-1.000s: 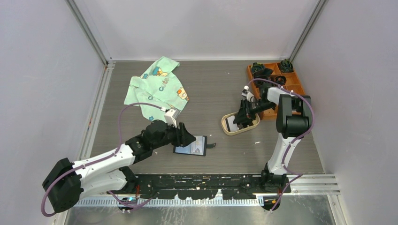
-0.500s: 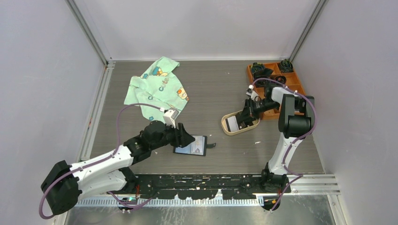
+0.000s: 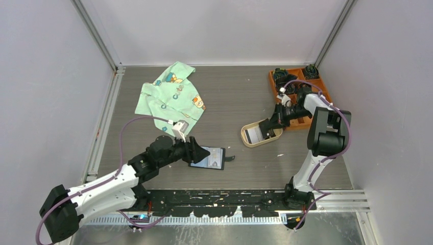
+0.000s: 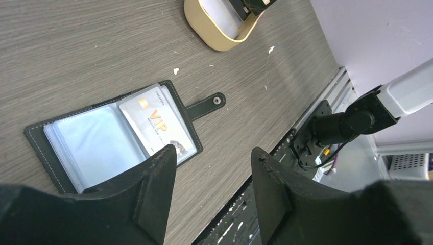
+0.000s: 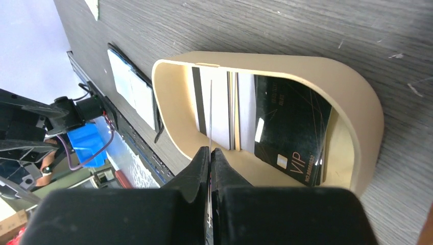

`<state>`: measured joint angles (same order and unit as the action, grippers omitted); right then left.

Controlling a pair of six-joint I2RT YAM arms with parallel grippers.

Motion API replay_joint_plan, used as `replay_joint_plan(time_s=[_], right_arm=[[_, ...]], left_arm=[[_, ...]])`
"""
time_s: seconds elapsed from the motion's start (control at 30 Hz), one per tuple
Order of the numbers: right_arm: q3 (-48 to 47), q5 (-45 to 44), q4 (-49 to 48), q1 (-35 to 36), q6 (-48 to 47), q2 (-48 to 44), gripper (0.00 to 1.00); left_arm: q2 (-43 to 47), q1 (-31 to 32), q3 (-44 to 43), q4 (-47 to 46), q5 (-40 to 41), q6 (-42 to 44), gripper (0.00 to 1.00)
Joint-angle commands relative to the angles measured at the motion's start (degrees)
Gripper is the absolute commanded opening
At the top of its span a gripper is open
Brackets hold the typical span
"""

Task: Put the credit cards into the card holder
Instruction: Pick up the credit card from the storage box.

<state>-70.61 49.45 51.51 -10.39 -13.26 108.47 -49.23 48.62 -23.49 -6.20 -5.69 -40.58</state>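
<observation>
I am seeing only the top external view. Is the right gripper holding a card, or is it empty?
Observer: The right wrist view shows the right gripper shut on a thin card, edge-on over the beige tray.
Operator: Are other cards in the tray?
Observer: Yes: a black VIP card and white cards.
Operator: Is any card already in the card holder?
Observer: Yes. The left wrist view shows a light VIP card in one sleeve of the open card holder.
</observation>
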Motion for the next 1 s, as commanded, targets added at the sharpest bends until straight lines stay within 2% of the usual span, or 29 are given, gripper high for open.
replay_joint_plan(time_s=[0.0,0.13,0.2,0.47,0.83,0.97], right_arm=[[-1.3,1.52,1.21,-1.09,-0.89,-5.1,0.01],[-0.97,3.98,1.71,-1.21,-0.59,-5.4,0.01],[-0.87,5.36,1.77,-1.19,-0.38,-5.23,0.01],[1.44,12.04,-1.82,-1.14,5.82,-1.72,0.01],[4.16,8.88,-8.78,-1.12,21.97,-1.79,0.01],[4.47,8.99,-9.29,-1.1,24.48,-1.74,0.01]], left_arm=[[3.6,-0.28,1.41,-5.59,-1.13,-1.12,0.61],[6.31,-0.24,2.91,-7.34,-1.58,-1.78,0.73],[7.17,-0.27,3.51,-7.91,-1.72,-2.39,0.76],[5.89,-0.24,4.55,-11.72,-2.82,-4.62,0.77],[2.04,-0.28,3.06,-13.3,-3.89,-5.85,0.76],[1.48,-0.28,2.83,-13.53,-3.8,-6.26,0.75]])
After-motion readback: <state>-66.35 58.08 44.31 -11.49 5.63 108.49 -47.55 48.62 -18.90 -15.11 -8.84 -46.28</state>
